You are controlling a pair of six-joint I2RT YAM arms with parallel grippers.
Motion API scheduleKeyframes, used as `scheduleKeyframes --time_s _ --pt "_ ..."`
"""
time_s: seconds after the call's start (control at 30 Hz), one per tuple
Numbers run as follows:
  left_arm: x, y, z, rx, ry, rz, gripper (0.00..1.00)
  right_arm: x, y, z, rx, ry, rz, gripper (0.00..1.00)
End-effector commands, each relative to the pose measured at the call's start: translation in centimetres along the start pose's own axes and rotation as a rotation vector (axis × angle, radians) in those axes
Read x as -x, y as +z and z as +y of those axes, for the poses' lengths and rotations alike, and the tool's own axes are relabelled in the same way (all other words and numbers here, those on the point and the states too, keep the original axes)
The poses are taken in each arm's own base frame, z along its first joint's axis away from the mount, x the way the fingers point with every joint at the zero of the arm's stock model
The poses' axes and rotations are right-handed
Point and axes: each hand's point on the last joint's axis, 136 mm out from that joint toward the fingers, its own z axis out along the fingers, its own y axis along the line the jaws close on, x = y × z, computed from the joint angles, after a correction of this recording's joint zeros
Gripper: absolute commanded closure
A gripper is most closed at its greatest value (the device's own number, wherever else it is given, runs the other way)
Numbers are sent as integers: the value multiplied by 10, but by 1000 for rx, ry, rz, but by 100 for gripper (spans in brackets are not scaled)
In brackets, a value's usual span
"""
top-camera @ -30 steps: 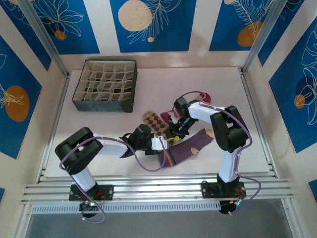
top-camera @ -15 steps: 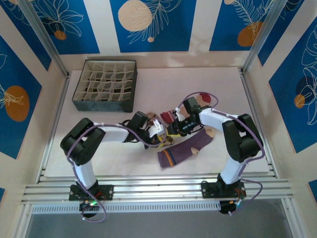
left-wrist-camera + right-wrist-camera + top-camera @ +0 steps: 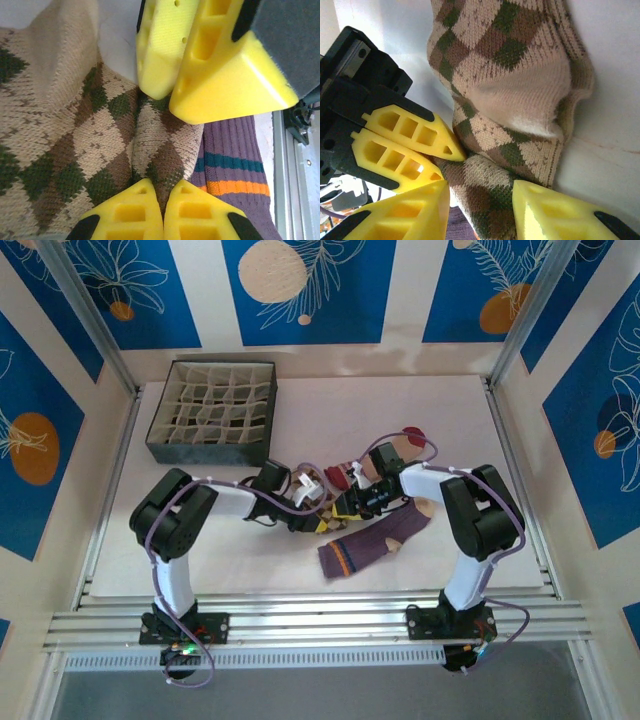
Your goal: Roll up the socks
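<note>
The brown-tan checkered sock (image 3: 75, 150) (image 3: 510, 75) is bunched up at the middle of the table, between my two grippers. My left gripper (image 3: 163, 192) (image 3: 308, 510) is shut on a fold of it. My right gripper (image 3: 482, 200) (image 3: 347, 506) faces it from the other side, its yellow fingers (image 3: 220, 70) almost touching the left ones, and is partly open around the thicker rolled part. The purple ribbed sock (image 3: 375, 540) (image 3: 235, 165) lies flat just in front. The cream sock's red toe (image 3: 413, 434) peeks out behind the right arm.
A dark grid-divided box (image 3: 212, 412) stands at the back left of the white table (image 3: 200, 570). Metal rails run along the near edge, and both arms reach inward over the middle.
The left gripper has turned in place, close to the right gripper. The checkered sock, lying flatter before, is now bunched between the two grippers.
</note>
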Motion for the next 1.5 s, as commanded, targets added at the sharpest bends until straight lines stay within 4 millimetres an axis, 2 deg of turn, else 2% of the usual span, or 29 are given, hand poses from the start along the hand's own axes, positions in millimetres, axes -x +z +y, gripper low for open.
scheduleKeyframes --time_s 0.0,0.17,0.43,0.5,0.6,0.67,0.73,0.8,1.0,1.17,1.27,1.4,1.47 --pt "-36 2 30 86 -195 82 100 -8 8 0 40 17 29 62" --pt "-40 -1 41 110 -268 81 100 -12 11 0 52 3 34 62" --pt "-40 -5 46 105 -327 54 100 -20 18 4 40 -69 19 63" --pt "-41 -6 47 107 -341 55 100 -22 23 2 35 -75 24 70" --pt "-42 -7 48 121 -351 49 100 -23 29 -2 12 -55 48 89" --pt "-41 -9 48 134 -342 34 98 -24 32 -10 -30 -16 71 97" --pt "-40 -11 47 148 -318 25 93 -25 32 -18 -86 34 96 100" --pt "-35 -15 42 158 -259 5 83 -27 29 -24 -146 79 127 100" --pt "-8 -28 18 172 3 -85 64 -32 20 -31 -254 142 200 100" --pt "16 -44 -4 198 217 -146 62 -32 19 -30 -273 162 223 100" --pt "22 -52 -19 237 382 -163 62 -32 20 -28 -275 158 232 100" --pt "19 -49 -39 337 699 -129 63 -32 20 -24 -273 155 251 100" --pt "15 -42 -43 391 823 -91 63 -32 20 -23 -271 157 261 100"
